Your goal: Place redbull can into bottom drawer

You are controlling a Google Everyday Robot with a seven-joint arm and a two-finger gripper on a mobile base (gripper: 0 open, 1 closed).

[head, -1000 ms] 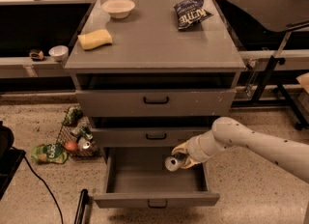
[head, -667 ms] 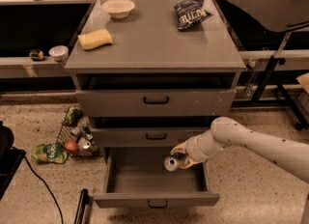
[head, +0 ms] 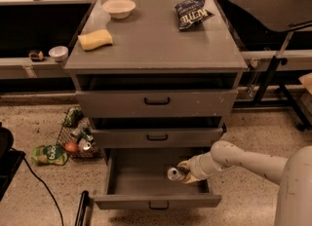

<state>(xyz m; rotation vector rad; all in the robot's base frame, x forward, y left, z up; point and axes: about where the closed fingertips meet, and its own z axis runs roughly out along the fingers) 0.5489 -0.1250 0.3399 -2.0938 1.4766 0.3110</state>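
The bottom drawer (head: pixel 146 183) of the grey cabinet is pulled open, its front with a small black handle toward me. My gripper (head: pixel 184 172) reaches in from the right, over the right part of the drawer's inside. It is shut on the redbull can (head: pixel 174 174), which lies sideways with its round silver end facing left. The can is low over the drawer floor; I cannot tell whether it touches it.
The two upper drawers (head: pixel 157 102) are nearly closed. On the cabinet top lie a white bowl (head: pixel 119 8), a yellow sponge (head: pixel 95 39) and a dark blue chip bag (head: pixel 192 12). A wire basket (head: pixel 74 135) with litter and a green bag (head: pixel 49 154) sit on the floor at left.
My gripper and the can have moved down into the drawer. Nothing else has moved.
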